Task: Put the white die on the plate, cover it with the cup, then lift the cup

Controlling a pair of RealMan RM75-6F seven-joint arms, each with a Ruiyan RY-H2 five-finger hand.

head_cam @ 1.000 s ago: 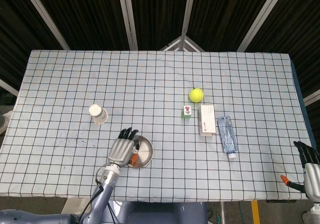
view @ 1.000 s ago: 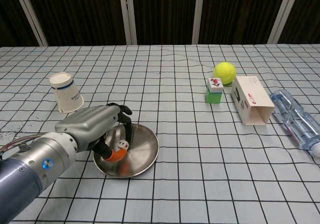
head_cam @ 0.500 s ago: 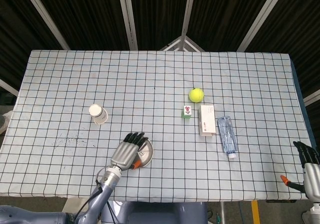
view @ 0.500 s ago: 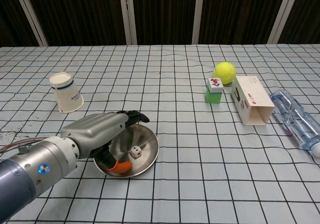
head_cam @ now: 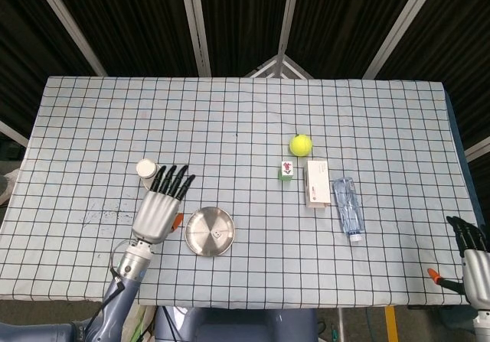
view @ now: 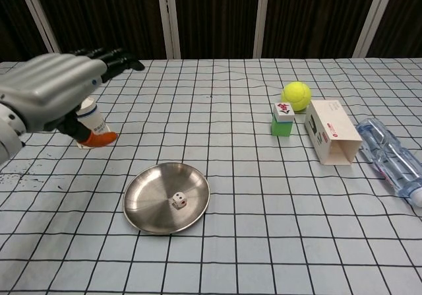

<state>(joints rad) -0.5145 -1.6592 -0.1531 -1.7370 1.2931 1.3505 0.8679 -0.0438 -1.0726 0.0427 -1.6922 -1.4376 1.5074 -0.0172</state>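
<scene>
The white die lies inside the round metal plate, a little right of its middle; in the head view the die shows as a small speck on the plate. A white paper cup stands upside down left of the plate, mostly hidden behind my left hand in the chest view, where only part of the cup shows. My left hand hovers open over the cup with fingers spread and holds nothing; the chest view shows this hand raised. My right hand hangs off the table's right edge.
A yellow tennis ball, a small green block with a flower tile, a white carton and a clear plastic bottle lie on the right half of the checked tablecloth.
My left hand has let go of the die, lifted off the plate and moved left and back toward the cup. The die now lies uncovered in the plate.
</scene>
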